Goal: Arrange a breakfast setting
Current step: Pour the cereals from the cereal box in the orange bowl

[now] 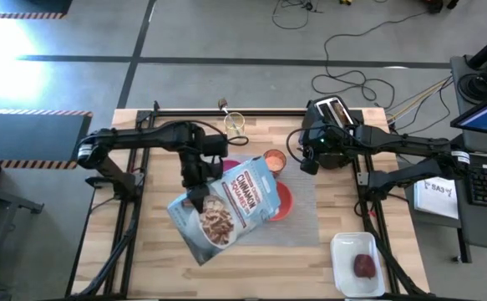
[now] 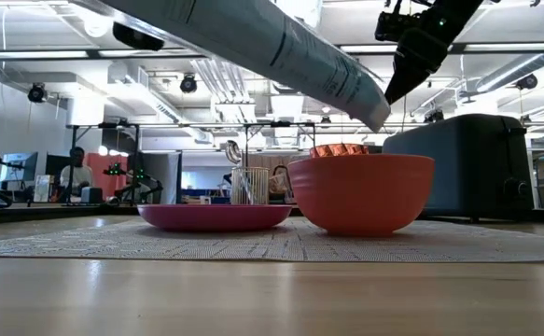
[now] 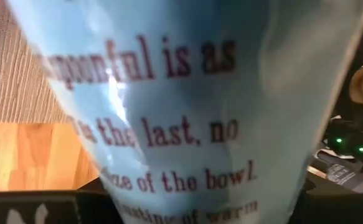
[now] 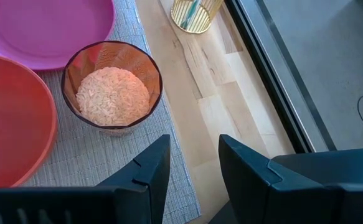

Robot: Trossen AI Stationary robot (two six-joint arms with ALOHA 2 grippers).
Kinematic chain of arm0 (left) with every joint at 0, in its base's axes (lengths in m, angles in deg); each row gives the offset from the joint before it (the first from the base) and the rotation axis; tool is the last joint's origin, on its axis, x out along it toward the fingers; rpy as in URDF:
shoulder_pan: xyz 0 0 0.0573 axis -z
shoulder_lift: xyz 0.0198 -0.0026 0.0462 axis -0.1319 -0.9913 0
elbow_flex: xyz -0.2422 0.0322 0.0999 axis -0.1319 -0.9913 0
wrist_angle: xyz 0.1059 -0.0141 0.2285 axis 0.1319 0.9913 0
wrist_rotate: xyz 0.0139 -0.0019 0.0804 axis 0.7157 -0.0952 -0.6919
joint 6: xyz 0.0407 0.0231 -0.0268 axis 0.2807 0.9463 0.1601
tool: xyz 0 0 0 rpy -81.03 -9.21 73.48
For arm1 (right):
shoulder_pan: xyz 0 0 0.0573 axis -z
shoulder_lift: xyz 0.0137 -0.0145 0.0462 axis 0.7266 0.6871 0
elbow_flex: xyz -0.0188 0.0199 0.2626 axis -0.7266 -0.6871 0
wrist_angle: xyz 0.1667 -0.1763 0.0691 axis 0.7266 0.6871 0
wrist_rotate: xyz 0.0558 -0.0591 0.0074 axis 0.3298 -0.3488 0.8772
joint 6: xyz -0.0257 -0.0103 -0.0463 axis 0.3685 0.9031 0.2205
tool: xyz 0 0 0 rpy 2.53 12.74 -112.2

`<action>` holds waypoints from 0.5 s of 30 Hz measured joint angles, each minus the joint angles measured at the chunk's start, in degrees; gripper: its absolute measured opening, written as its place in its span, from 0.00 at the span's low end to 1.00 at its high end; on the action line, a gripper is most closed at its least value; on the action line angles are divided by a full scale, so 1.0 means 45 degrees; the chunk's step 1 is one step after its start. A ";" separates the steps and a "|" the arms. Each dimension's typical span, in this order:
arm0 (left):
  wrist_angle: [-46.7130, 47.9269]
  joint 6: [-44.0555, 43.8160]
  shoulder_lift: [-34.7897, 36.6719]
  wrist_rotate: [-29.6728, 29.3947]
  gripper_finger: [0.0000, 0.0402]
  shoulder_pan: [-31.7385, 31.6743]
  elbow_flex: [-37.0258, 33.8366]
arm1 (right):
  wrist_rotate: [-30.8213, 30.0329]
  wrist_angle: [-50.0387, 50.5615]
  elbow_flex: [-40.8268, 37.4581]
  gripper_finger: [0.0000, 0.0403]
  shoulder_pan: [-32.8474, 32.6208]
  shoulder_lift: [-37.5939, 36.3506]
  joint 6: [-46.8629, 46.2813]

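Note:
My left gripper (image 1: 196, 196) is shut on a light-blue cereal bag (image 1: 230, 205), which hangs tilted over the red-orange bowl (image 1: 285, 201) and the pink plate (image 1: 230, 166). Both stand on the grey placemat (image 1: 314, 213). In the low view the bag's lower end (image 2: 369, 107) is just above the bowl (image 2: 360, 191). The small cup (image 4: 113, 93) holds pale rice and stands on the mat's far edge. My right gripper (image 4: 193, 165) hovers open above the mat, near the cup. The dark-red fruit (image 1: 364, 266) lies on a white tray. My left gripper holds the cereal bag at its long left edge (image 1: 191, 203), near the end that is higher up. The fingers come slanting down from the table's far-left side. The bag itself hides the fingers in the wrist view. It is lifted clear and slopes down toward the bowl.
The black toaster (image 1: 335, 113) stands at the far right, just behind my right arm. A gold wire holder (image 1: 235, 124) stands beyond the mat's far edge, with a spoon (image 2: 232, 149) rising from it. The white tray (image 1: 343, 251) sits at the near right corner.

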 joint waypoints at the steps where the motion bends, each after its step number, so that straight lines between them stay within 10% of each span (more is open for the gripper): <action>1: -0.0001 0.0029 -0.0048 0.0082 0.48 -0.0063 0.0000 | 0.0000 0.0001 -0.0005 0.32 0.0005 0.0000 0.0006; 15: 0.0033 -0.0093 -0.0156 0.1184 0.48 -0.0543 0.0000 | 0.0000 0.0001 0.0000 0.32 0.0001 0.0000 0.0006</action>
